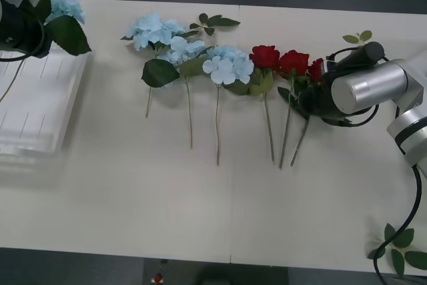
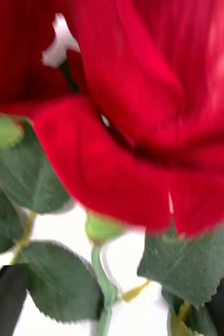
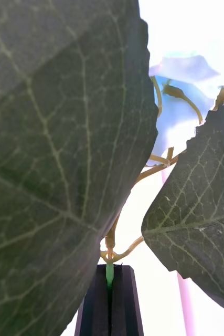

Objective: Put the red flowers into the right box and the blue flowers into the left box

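Three red flowers lie in a row on the table: one (image 1: 265, 56), a second (image 1: 293, 62), and a third (image 1: 316, 69) whose bloom (image 2: 143, 115) looms close in the right wrist view. My right gripper (image 2: 112, 315) is open right at that third rose, one black finger (image 2: 4, 299) on each side of its stem and leaves. Three blue flowers (image 1: 185, 49) lie left of the roses. My left gripper (image 3: 110, 294) is shut on the green stem of another blue flower (image 1: 63, 8), held above the far end of the left box (image 1: 33, 111). The right box is out of view.
Loose green leaf sprigs lie behind the blue flowers (image 1: 213, 21), behind my right arm (image 1: 358, 37) and at the table's near right corner (image 1: 400, 245). The flowers' long stems point toward the front edge. Bare table spreads in front of them.
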`<act>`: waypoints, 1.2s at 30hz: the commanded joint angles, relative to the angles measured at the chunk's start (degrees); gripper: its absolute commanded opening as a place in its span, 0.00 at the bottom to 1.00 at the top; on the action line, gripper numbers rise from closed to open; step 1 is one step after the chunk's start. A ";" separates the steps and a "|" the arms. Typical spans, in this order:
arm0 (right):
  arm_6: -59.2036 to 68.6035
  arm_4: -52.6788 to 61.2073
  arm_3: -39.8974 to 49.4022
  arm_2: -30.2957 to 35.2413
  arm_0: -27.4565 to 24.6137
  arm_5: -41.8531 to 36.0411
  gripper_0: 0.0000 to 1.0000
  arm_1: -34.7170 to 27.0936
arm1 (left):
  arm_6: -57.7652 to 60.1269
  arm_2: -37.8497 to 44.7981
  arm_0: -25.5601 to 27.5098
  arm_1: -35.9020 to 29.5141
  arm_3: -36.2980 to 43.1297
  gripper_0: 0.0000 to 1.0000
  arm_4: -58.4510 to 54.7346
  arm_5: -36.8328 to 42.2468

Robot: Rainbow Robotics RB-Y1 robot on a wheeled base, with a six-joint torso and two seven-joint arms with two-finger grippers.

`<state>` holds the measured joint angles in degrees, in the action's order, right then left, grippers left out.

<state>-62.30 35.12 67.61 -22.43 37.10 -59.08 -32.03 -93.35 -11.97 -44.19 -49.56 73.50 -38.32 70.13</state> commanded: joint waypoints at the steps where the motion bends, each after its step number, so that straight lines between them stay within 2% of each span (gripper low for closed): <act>1: 2.36 0.65 -1.78 -2.26 0.35 2.57 0.67 -0.31 | -2.19 1.42 -1.96 -5.02 -3.01 0.00 -2.64 -2.28; 3: 1.92 0.83 -2.57 -2.35 0.35 2.92 0.28 -0.22 | -2.45 1.42 -1.96 -6.07 -5.03 0.00 -4.22 -2.89; 4: 1.75 0.91 -2.66 -2.44 0.35 2.92 0.00 -0.22 | -2.72 1.51 -1.96 -6.60 -6.44 0.00 -5.18 -3.25; 10: 1.04 1.09 -2.66 -2.44 0.35 2.92 0.00 -0.49 | -4.12 3.62 -2.04 -6.60 -12.33 0.00 -4.13 -3.86; 22: -6.87 1.53 -2.48 -1.21 0.52 1.51 0.00 -4.00 | -5.09 3.62 -5.03 -2.55 -25.42 0.00 -3.95 -12.83; 26: -12.67 3.64 -0.11 3.36 1.05 -4.55 0.00 -6.29 | -4.83 3.62 -5.21 -1.24 -26.56 0.00 -3.95 -14.23; 31: -20.58 9.09 4.37 12.33 2.72 -17.38 0.00 -11.12 | -4.65 3.62 -5.21 -0.45 -27.44 0.02 -3.95 -14.41; 33: -23.30 10.41 5.16 15.84 3.42 -21.43 0.00 -12.35 | -4.65 3.62 -5.21 -0.36 -27.62 0.09 -3.95 -14.50; 34: -25.06 11.20 5.16 18.21 4.04 -24.15 0.00 -13.06 | -4.65 3.62 -5.21 -0.36 -27.62 0.27 -3.95 -14.50; 35: -26.03 11.55 5.25 19.53 4.30 -25.47 0.00 -13.32 | -4.65 3.62 -5.21 -0.45 -27.62 0.41 -3.95 -14.67; 36: -28.05 11.64 5.25 21.99 4.83 -27.93 0.00 -13.85 | -4.74 3.62 -5.21 -0.45 -27.62 0.66 -3.95 -14.94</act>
<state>-85.09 46.18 71.68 -3.96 38.59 -84.29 -43.23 -95.96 -8.46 -47.30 -48.93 45.74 -42.69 56.24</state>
